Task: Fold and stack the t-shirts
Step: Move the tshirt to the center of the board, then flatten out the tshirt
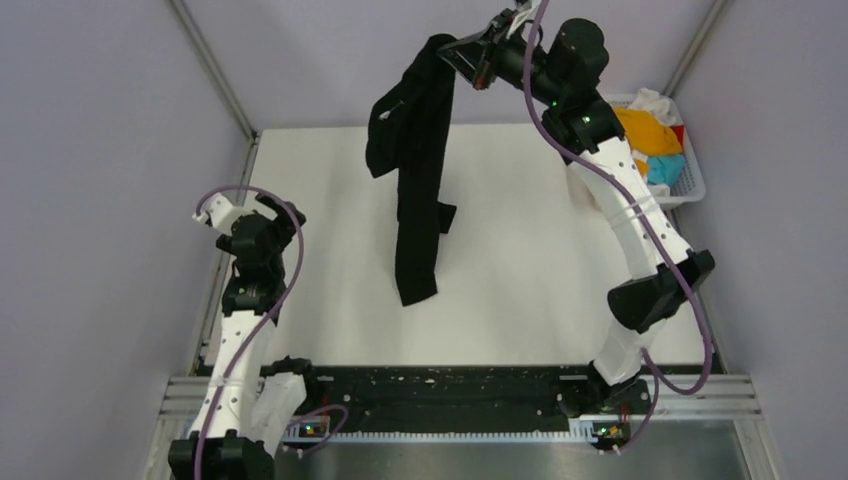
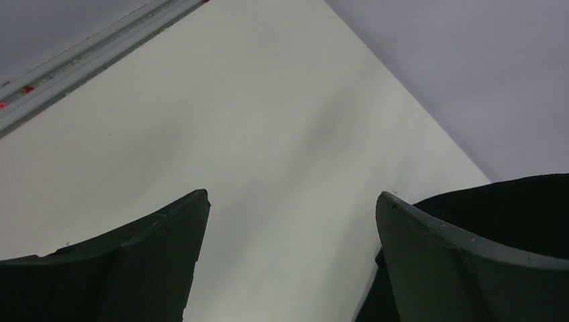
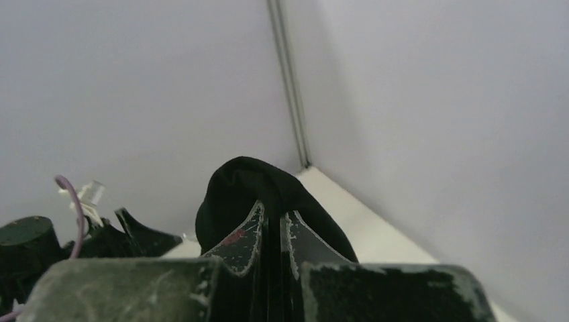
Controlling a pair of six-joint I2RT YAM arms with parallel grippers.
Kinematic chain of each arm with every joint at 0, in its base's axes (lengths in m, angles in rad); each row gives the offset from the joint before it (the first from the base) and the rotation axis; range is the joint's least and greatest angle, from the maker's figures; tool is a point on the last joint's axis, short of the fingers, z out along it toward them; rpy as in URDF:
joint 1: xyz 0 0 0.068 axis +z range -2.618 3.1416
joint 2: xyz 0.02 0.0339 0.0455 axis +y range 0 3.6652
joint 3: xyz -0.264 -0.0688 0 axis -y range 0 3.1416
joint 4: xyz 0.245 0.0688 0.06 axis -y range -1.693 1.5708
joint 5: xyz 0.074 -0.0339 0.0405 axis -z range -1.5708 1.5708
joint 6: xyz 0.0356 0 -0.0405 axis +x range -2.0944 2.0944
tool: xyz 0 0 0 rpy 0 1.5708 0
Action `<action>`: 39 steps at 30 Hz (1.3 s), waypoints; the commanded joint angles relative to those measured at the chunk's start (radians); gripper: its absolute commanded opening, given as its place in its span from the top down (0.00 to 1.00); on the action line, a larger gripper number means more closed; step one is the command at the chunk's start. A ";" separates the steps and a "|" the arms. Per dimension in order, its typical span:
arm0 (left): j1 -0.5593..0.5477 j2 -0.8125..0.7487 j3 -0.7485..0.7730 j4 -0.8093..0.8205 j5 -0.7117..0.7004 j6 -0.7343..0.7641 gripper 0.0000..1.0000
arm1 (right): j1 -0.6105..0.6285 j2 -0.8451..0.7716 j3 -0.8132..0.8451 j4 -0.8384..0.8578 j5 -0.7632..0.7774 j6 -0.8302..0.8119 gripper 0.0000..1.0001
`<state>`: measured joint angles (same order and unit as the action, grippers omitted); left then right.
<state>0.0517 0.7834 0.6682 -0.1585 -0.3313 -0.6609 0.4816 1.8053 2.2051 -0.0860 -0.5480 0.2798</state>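
My right gripper (image 1: 452,47) is raised high at the back and shut on the black t-shirt (image 1: 415,170), which hangs down in a long bunched strip over the white table (image 1: 520,280). In the right wrist view the black t-shirt (image 3: 241,184) is pinched between my fingers (image 3: 245,238). My left gripper (image 1: 275,205) is open and empty, low at the table's left side. In the left wrist view its fingertips (image 2: 191,208) stand wide apart over the table, with a bit of black t-shirt (image 2: 516,208) at the right edge. Orange, white, light blue and red t-shirts (image 1: 650,130) lie in the basket.
A white lattice basket (image 1: 690,180) stands at the back right corner of the table. Grey walls close in the back and both sides. A black and metal rail (image 1: 450,395) runs along the near edge between the arm bases.
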 commanded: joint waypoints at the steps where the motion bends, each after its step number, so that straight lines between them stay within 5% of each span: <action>1: 0.003 0.071 0.030 0.030 0.046 -0.028 0.01 | -0.057 -0.206 -0.315 -0.006 0.270 -0.062 1.00; 7: 0.001 0.266 0.083 0.084 0.269 -0.011 0.01 | -0.182 -0.400 -0.950 -0.014 0.624 0.038 1.00; 12: -0.001 0.481 0.191 0.073 0.480 -0.007 0.01 | -0.215 -0.410 -1.181 -0.111 0.798 0.052 0.95; 15: -0.017 0.616 0.265 0.046 0.616 0.011 0.01 | -0.210 -0.392 -1.198 -0.181 0.913 0.025 0.73; 18: -0.063 0.755 0.346 0.037 0.682 0.030 0.01 | -0.190 -0.394 -1.187 -0.195 0.976 -0.007 0.09; 19: -0.088 0.793 0.377 0.035 0.695 0.042 0.01 | -0.176 -0.401 -1.181 -0.192 0.995 -0.026 0.05; 24: -0.177 0.988 0.558 -0.022 0.683 0.085 0.01 | -0.062 -0.391 -1.157 -0.095 1.019 -0.189 0.01; 39: -0.295 1.415 0.983 -0.152 0.683 0.112 0.19 | 0.064 -0.034 -0.934 0.059 0.510 -0.409 0.04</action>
<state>-0.2260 2.1441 1.5631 -0.2615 0.3584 -0.5724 0.5255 1.6775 1.1767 -0.0837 0.1158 -0.0540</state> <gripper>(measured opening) 0.829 0.978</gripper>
